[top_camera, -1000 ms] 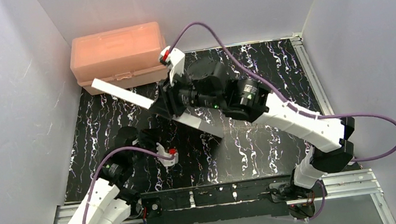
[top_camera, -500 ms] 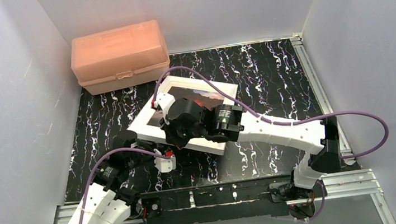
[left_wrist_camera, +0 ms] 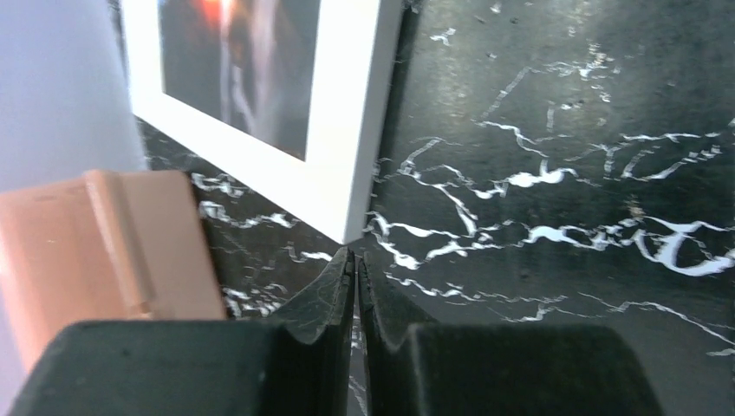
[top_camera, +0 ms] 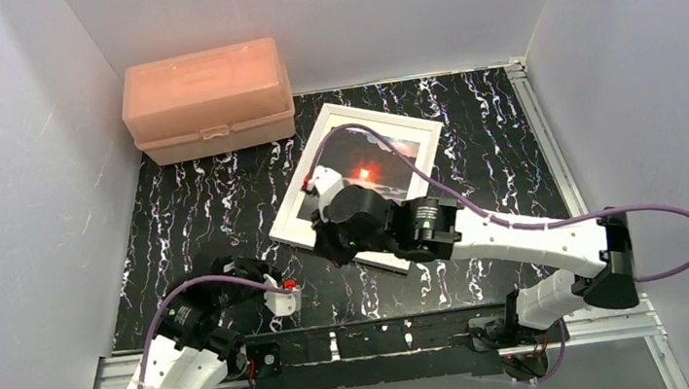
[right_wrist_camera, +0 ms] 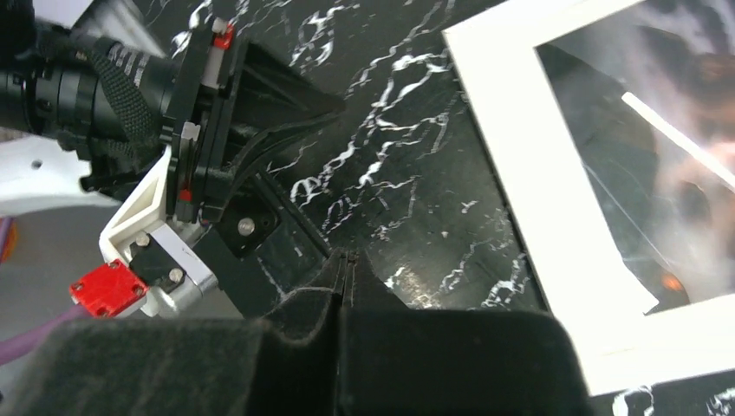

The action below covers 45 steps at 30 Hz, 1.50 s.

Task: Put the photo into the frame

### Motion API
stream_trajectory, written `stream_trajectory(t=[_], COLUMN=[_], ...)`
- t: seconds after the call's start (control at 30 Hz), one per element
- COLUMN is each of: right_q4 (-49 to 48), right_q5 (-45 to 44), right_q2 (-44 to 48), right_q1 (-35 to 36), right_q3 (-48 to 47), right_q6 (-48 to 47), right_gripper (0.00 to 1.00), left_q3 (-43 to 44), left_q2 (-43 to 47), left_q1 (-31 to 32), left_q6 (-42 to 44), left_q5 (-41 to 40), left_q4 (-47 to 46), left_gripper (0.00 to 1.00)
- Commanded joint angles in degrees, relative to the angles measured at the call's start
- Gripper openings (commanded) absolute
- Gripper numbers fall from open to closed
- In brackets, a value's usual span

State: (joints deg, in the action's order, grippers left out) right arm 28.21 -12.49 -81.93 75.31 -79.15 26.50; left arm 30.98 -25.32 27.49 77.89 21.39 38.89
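Note:
The white frame (top_camera: pixel 386 119) lies flat on the black marbled table with the sunset photo (top_camera: pixel 372 172) showing inside it, face up. My right gripper (top_camera: pixel 322 246) is shut and empty, just off the frame's near left edge; its wrist covers the frame's near part. In the right wrist view the shut gripper (right_wrist_camera: pixel 345 257) hangs over the table, with the frame (right_wrist_camera: pixel 529 182) and photo (right_wrist_camera: pixel 641 147) to its right. My left gripper (top_camera: pixel 253 266) is shut and empty. In its wrist view the left gripper (left_wrist_camera: pixel 355 257) points at the frame's corner (left_wrist_camera: pixel 347 173).
A salmon-pink plastic box (top_camera: pixel 205 98) stands at the back left against the wall and shows in the left wrist view (left_wrist_camera: pixel 95 251). Grey walls close in three sides. My left gripper (right_wrist_camera: pixel 334 111) lies close to the left of my right gripper.
The frame, held up and tilted by my right gripper a second ago, has come down flat with the photo facing up. My right gripper has let go and drawn back to its near edge.

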Motion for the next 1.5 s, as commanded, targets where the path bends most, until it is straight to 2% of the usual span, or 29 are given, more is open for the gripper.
stream_trajectory(t=[0.0,0.1,0.13,0.17,0.27,0.33,0.37,0.53,0.6,0.7,0.77,0.8,0.83,0.97,1.03,1.13,1.17,1.3,1.47], right_q4=[-1.46,-0.99,-0.73,-0.29,0.26,-0.20,-0.47,-4.76,-7.60,-14.94,-20.95,-24.87,-28.33,-34.68,-36.06,-41.66,-43.94,-56.29,-65.20], right_q5=[-7.10,-8.80,-8.58,-8.02,-7.79,-9.11,-9.82,-11.42,-13.87,-18.32,-21.39,-22.79,-24.47,-30.98,-31.69,-32.10,-32.13,-30.52,-28.55], right_q2=[5.04,6.68,6.81,6.65,5.89,5.47,4.98,2.25,2.40,3.71,5.42,6.24,6.86,5.88,4.41,3.41,3.50,3.61,0.84], right_q1=[-4.07,-10.68,-13.11,-15.96,-24.17,-29.89,-32.76,-45.09,-48.28,-52.72,-55.18,-56.19,-57.03,-59.57,-61.13,-62.50,-62.78,-63.70,-65.75], right_q3=[3.75,6.90,7.59,8.11,9.69,10.62,10.85,14.43,17.31,23.50,29.35,32.38,35.41,40.66,41.42,44.31,45.51,51.74,56.57], right_q6=[5.03,6.68,6.91,7.24,6.74,5.12,3.93,0.57,-0.70,-2.23,-3.21,-4.08,-4.89,-6.68,-7.12,-9.21,-9.90,-13.37,-15.04], right_gripper=[0.01,0.05,0.09,0.18,0.34,0.53,0.59,0.76,0.82,0.90,0.96,0.98,0.99,0.99,0.99,0.99,0.99,0.99,0.99], left_q3=[2.69,10.60,14.90,19.61,32.43,39.07,41.56,47.07,46.27,44.32,41.83,40.43,38.97,31.34,25.70,17.33,13.55,1.04,-4.55], left_q2=[-8.16,-22.72,-30.64,-36.25,-49.67,-55.59,-58.04,-64.93,-65.38,-65.19,-64.27,-63.78,-63.39,-61.30,-59.09,-54.77,-53.03,-48.05,-49.30], left_q1=[-0.06,-0.33,-0.82,-1.85,-7.54,-11.52,-13.11,-16.10,-17.38,-21.72,-26.11,-28.99,-31.77,-37.22,-39.17,-39.83,-39.87,-39.88,-39.88], left_q6=[-7.23,-18.27,-21.67,-24.87,-34.05,-39.11,-41.20,-47.85,-50.41,-54.25,-57.34,-59.71,-61.95,-72.02,-73.37,-75.90,-76.79,-80.41,-79.43], left_q5=[-1.86,-5.49,-5.97,-5.27,0.60,4.60,5.99,7.36,7.71,9.22,10.10,10.73,11.30,5.36,7.67,8.16,7.92,5.85,3.44], left_q4=[3.62,3.64,5.30,7.71,14.44,15.94,16.08,13.40,11.66,8.55,4.21,1.30,-1.47,-15.04,-21.68,-33.96,-41.07,-58.93,-66.02], left_gripper=[0.05,0.05,0.06,0.08,0.13,0.20,0.21,0.25,0.32,0.53,0.71,0.93,0.98,0.98,0.99,0.99,0.98,0.98,0.98])
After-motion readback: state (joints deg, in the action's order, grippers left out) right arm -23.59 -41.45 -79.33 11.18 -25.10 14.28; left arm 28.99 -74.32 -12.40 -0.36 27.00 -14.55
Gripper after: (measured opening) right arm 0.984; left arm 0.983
